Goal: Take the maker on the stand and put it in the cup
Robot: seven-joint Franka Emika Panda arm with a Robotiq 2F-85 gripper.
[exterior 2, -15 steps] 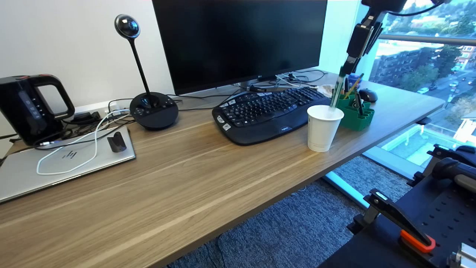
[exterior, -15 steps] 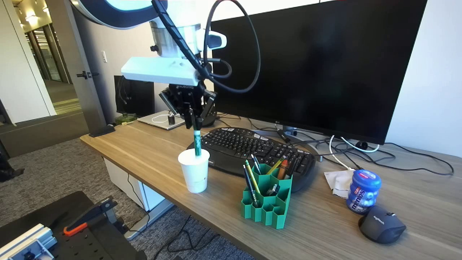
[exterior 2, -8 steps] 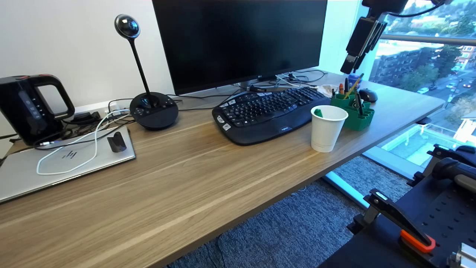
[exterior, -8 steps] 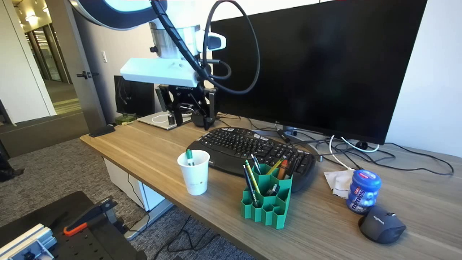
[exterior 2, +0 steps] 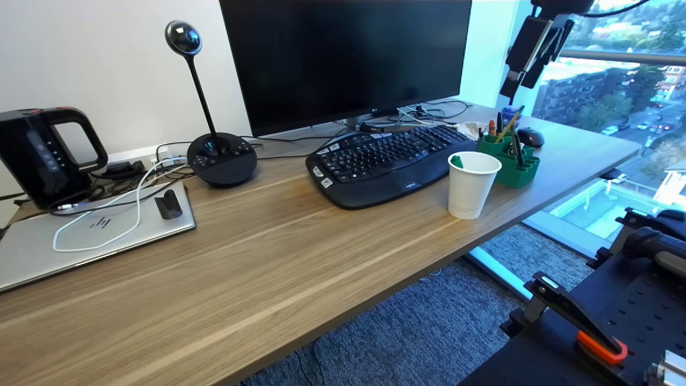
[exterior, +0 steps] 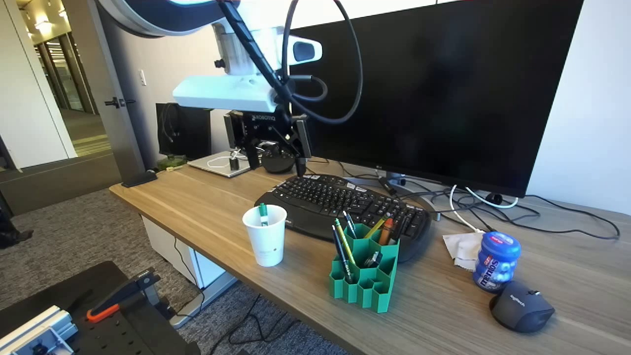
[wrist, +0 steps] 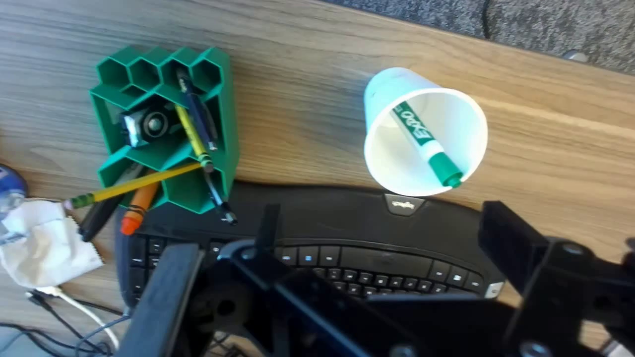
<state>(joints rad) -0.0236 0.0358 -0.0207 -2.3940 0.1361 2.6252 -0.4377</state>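
The green marker point(wrist: 419, 131) leans inside the white cup point(wrist: 392, 89), its green cap resting against the rim in the wrist view. In an exterior view only the cap end of the marker point(exterior: 263, 213) rises above the upright cup point(exterior: 266, 244). My gripper point(exterior: 277, 169) hangs above the desk and keyboard, higher than the cup and apart from it. Its fingers point(wrist: 511, 243) are spread wide, with nothing between them. The green stand point(wrist: 228, 124) is beside the cup and holds several pens and pencils. The marker's lower end is hidden by the cup wall in both exterior views.
A black keyboard point(exterior: 340, 204) lies behind the cup, below a large monitor point(exterior: 434, 98). Past the stand are a blue Mentos container point(exterior: 497, 261) and a mouse point(exterior: 521, 306). The desk's front edge runs close to the cup. A laptop point(exterior 2: 102, 230) and webcam point(exterior 2: 214, 155) occupy the far end.
My gripper has opened and let go of the marker, which dropped into the cup and now leans there. The gripper has since shifted slightly toward the monitor side. The cup moved a little.
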